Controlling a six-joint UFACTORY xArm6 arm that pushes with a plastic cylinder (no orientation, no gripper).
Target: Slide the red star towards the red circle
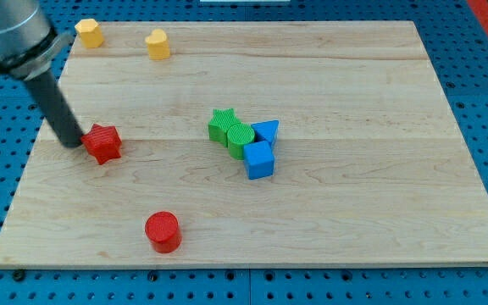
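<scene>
- Camera view shows our wooden table (pixel 329 229) with the blocks spread over it and our rod coming in from the upper left of the frame.
- Our tool here is a plain rod with no jaws, so nothing about it spreads, presses together or pinches; my tip (pixel 73 142) rests on the table just at the left edge of the red star (pixel 102 143), touching it or nearly so.
- We see the red star in the left part of the frame, about mid-height, and the red circle (pixel 163 231) below it and a little to the right, near the bottom edge of the table. The two are well apart.
- We judge the task to be at its start: the star lies clear of the circle, and the whole slide down and to the right remains to be done.
- With the tip on the star's left, a push from there would send it right and not downward; we judge the tip needs to work from the star's upper left.
- Off the path sit a yellow block (pixel 89 32) and a second yellow block (pixel 158 43) at upper left, plus a central cluster: green star (pixel 222 123), green circle (pixel 241 137), blue triangle (pixel 266 130), blue cube (pixel 259 158).
- We can read no brand, label or writing anywhere.
</scene>
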